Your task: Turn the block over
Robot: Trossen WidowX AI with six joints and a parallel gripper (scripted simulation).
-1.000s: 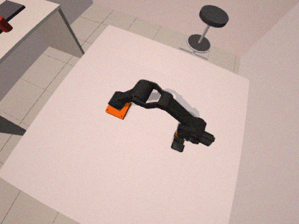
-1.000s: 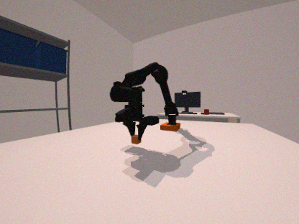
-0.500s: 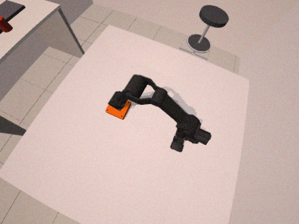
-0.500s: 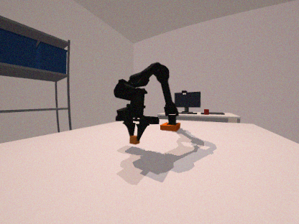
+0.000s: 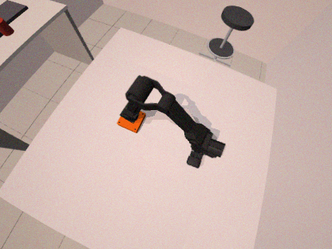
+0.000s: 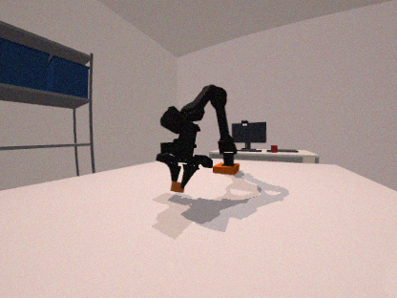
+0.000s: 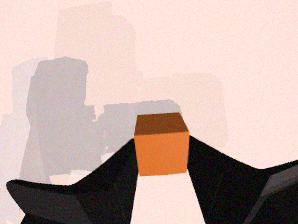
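The orange block (image 6: 177, 188) (image 7: 161, 154) is pinched between the fingertips. My gripper (image 6: 177, 183) (image 7: 160, 142) is shut on it, one finger on each side, pointing down. In the exterior view the block is held a little above the table (image 6: 95, 239) (image 5: 120, 191), with shadows on the table below it. The wrist view shows one bright, plain orange face and a darker brown face beyond it. No mark can be made out on either face; the other faces are hidden. In the top view the arm hides the block.
The arm's orange base plate (image 5: 131, 124) (image 6: 219, 169) is fixed on the table, toward its left side in the top view. A stool (image 5: 237, 18), a desk with a monitor (image 6: 249, 132), and a shelf with blue bins (image 6: 69, 77) stand away from the table.
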